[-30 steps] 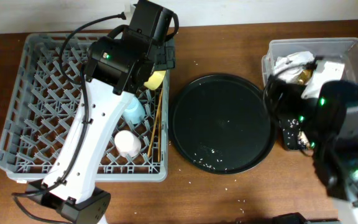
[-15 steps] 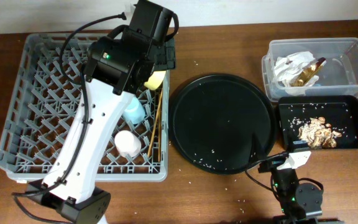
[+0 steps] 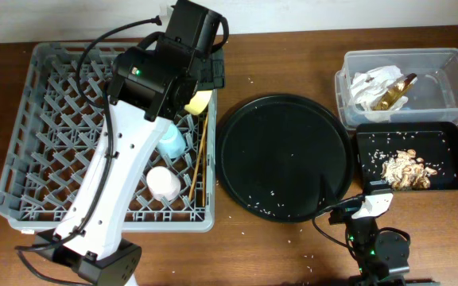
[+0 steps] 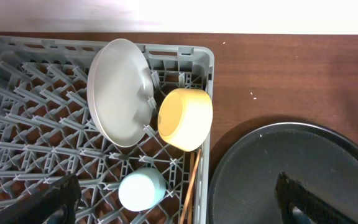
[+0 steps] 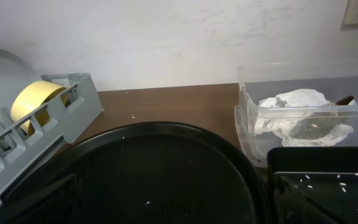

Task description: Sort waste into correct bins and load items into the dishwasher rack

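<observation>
The grey dishwasher rack (image 3: 22, 159) holds a pale plate (image 4: 120, 93), a yellow cup (image 3: 199, 102), a teal cup (image 3: 172, 143), a white cup (image 3: 163, 183) and wooden chopsticks (image 3: 199, 159). My left gripper (image 3: 205, 73) hovers over the rack's back right corner, open and empty; in the left wrist view (image 4: 176, 211) its fingers straddle the teal cup (image 4: 142, 190) and the chopsticks (image 4: 190, 186). My right gripper (image 3: 372, 208) sits low at the table's front, open and empty (image 5: 176, 211), facing the black round tray (image 3: 285, 159).
The round tray carries only scattered rice grains. A clear bin (image 3: 444, 59) at the back right holds crumpled paper (image 3: 372, 83) and a brown wrapper. A black bin (image 3: 444, 135) in front of it holds food scraps (image 3: 404, 167) and rice.
The right arm has pulled back from above the bins to the table's front edge, uncovering both bins. The left arm has not moved.
</observation>
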`<control>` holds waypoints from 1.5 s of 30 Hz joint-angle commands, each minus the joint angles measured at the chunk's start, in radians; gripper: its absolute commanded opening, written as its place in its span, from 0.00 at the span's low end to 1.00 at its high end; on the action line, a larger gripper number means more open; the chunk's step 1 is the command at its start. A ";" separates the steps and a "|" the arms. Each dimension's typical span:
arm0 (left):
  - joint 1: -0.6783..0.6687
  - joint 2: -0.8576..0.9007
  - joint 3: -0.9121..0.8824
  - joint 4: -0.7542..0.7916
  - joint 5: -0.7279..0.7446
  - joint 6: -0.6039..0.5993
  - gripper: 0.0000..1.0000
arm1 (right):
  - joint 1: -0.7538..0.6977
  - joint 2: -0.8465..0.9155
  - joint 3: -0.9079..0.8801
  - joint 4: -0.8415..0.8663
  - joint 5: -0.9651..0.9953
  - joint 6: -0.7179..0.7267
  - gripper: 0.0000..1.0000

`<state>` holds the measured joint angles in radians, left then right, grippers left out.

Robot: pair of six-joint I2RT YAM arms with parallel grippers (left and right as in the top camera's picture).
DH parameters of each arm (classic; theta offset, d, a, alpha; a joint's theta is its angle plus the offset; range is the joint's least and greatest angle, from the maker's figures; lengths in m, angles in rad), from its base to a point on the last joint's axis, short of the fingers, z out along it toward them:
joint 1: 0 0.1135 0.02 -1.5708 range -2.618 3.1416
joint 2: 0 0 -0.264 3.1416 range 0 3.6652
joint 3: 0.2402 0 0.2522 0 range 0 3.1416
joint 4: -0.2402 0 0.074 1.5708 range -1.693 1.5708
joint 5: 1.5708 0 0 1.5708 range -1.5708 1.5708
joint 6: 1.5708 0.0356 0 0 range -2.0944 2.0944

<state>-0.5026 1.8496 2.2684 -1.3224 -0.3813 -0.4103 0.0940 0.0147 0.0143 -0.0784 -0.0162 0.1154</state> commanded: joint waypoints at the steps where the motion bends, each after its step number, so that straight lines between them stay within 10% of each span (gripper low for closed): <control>1: -0.001 -0.009 0.008 0.001 0.000 0.012 0.99 | -0.004 -0.011 -0.009 -0.001 0.008 -0.007 0.98; 12: 0.029 -0.011 0.006 -0.061 -0.105 0.048 0.99 | -0.004 -0.011 -0.009 -0.001 0.008 -0.007 0.99; 18: 0.275 -0.196 -0.127 0.193 0.337 0.409 0.99 | -0.004 -0.011 -0.009 -0.001 0.008 -0.007 0.98; 31: 0.565 -1.211 -1.726 1.218 0.470 0.476 0.99 | -0.004 -0.011 -0.009 -0.001 0.008 -0.007 0.98; 39: 0.592 -1.757 -2.197 1.322 0.463 0.541 0.99 | -0.004 -0.011 -0.009 -0.001 0.008 -0.007 0.99; 45: 0.591 -1.845 -2.260 1.236 0.399 0.539 0.99 | -0.004 -0.011 -0.009 -0.001 0.008 -0.007 0.98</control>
<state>0.0856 0.0185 0.0147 -0.0483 0.0586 0.1127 0.0940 0.0101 0.0135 -0.0772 -0.0166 0.1085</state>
